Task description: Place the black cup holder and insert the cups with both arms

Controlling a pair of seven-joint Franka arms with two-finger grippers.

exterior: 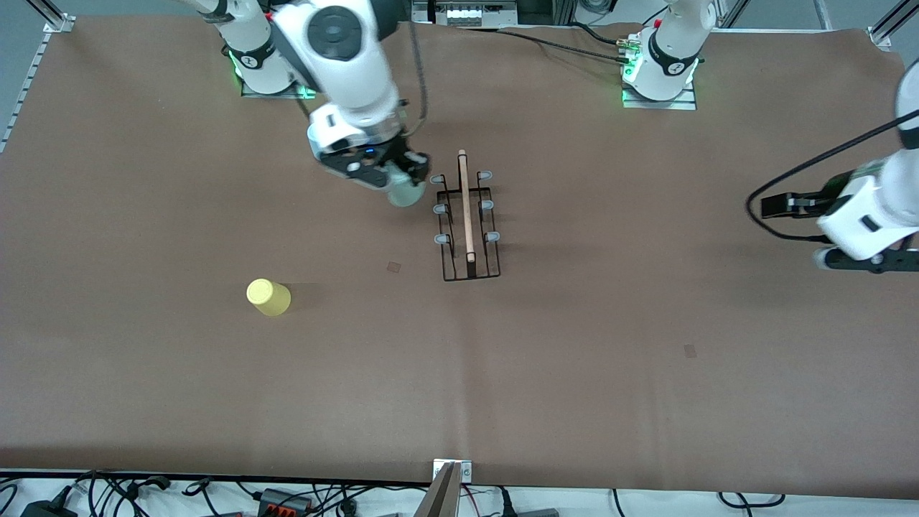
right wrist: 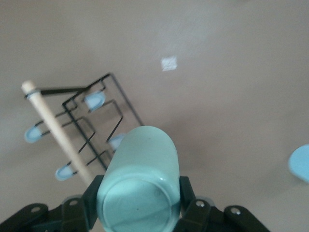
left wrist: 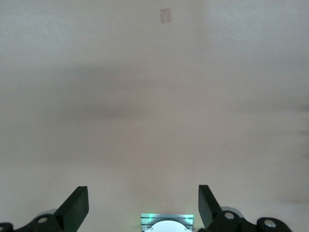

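Note:
The black cup holder (exterior: 467, 215) stands mid-table, its wooden rod handle (exterior: 466, 205) running toward the front camera between grey-tipped prongs. My right gripper (exterior: 400, 179) is shut on a pale mint green cup (exterior: 406, 194), held in the air just beside the holder's end farthest from the camera. In the right wrist view that cup (right wrist: 140, 179) fills the space between the fingers (right wrist: 186, 193), with the holder (right wrist: 91, 125) to its upper left. A yellow cup (exterior: 268, 296) stands upside down toward the right arm's end. A light blue cup's edge (right wrist: 300, 162) shows. My left gripper (exterior: 872, 262) waits open, holding nothing (left wrist: 143, 193).
Brown paper (exterior: 393, 267) covers the table (exterior: 574, 373). Small pale square marks lie on it near the holder and toward the left arm's end (exterior: 690, 350). The arms' bases (exterior: 660, 72) stand along the table's edge farthest from the camera. Cables lie past the near edge.

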